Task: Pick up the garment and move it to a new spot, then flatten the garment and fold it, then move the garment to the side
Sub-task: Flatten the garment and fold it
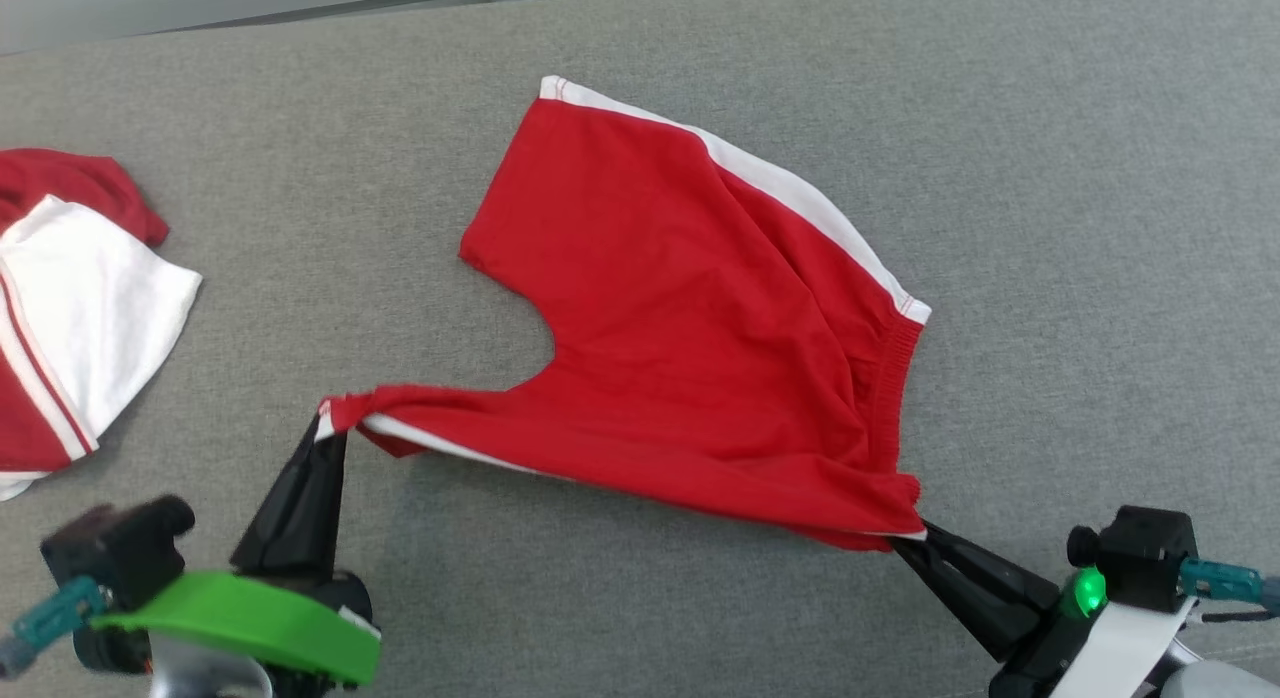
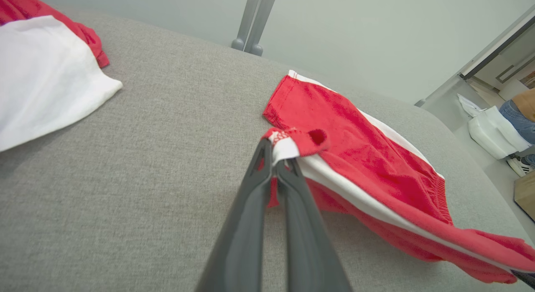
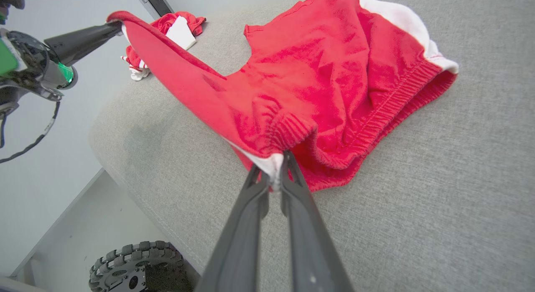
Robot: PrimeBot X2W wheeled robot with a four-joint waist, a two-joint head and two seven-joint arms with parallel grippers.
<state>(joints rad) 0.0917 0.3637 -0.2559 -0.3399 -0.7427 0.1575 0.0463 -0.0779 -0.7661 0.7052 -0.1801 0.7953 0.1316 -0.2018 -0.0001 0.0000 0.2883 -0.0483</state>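
Work area: grey fabric-covered surface.

Position of the garment (red shorts, white side stripes): middle of the surface, with far leg and most of the seat resting on the fabric. Near edge raised and drawn into a line between the two arms.

Well apart, at the left: second garment, red and white, crumpled, not touched by either arm.

Left jaws: closed on the hem corner of the near leg. Right jaws: closed on the waistband corner. Cloth pinched between the tips, as seen in both wrist views.

Progress, as judged:
- Pick-up: done, with a two-point grip.
- Move to a new spot: cannot tell from these views.
- Flattening: in hand, not complete. Creases across the seat, waistband bunched at the right grip, near leg rolled at the left grip.
- Folding: not yet begun.
- Move to the side: not yet begun.

Likely next: lay the near edge down taut, then release.
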